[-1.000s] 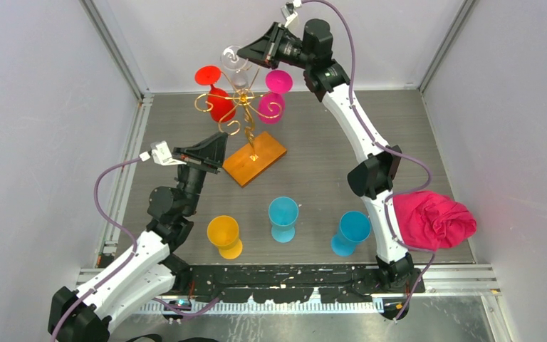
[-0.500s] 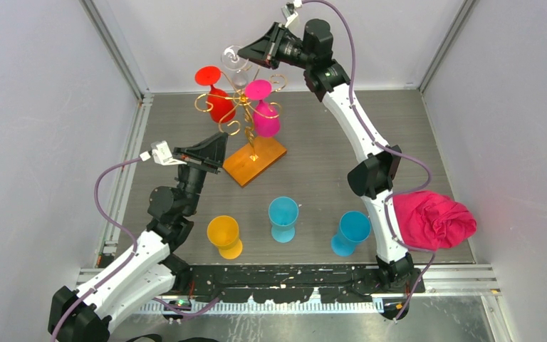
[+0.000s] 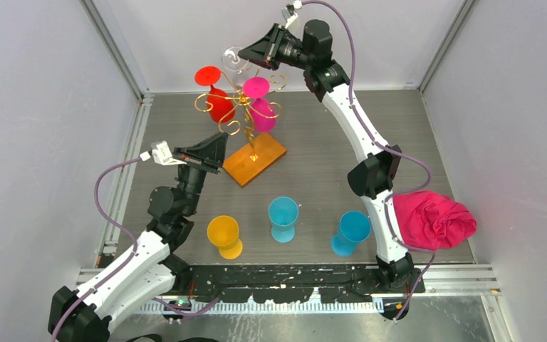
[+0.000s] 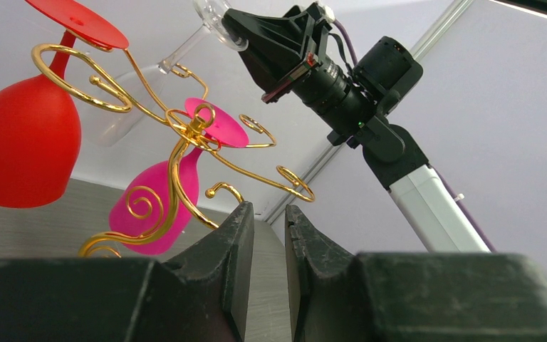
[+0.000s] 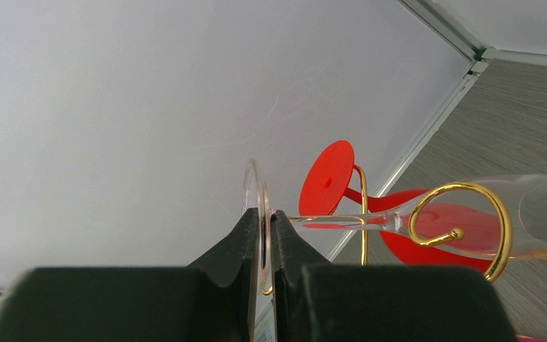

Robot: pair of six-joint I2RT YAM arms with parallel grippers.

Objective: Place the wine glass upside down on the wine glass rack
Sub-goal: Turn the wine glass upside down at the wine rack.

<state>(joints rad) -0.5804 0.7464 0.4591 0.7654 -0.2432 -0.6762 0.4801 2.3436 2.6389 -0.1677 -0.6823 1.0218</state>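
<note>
The clear wine glass hangs tilted and upside down at the top of the wine glass rack, a gold wire stand on a wooden base. My right gripper is shut on the glass's foot disc. The stem runs out from the jaws through a gold curl. A red glass and a pink glass hang on the rack. My left gripper is raised beside the rack with its jaws a narrow gap apart and nothing between them.
On the table near the arms stand a yellow glass and two blue glasses. A pink cloth lies at the right edge. The white back wall is close behind the rack.
The pink glass has swung left and down toward the rack's stem. The right gripper with the clear glass and the left gripper have barely moved.
</note>
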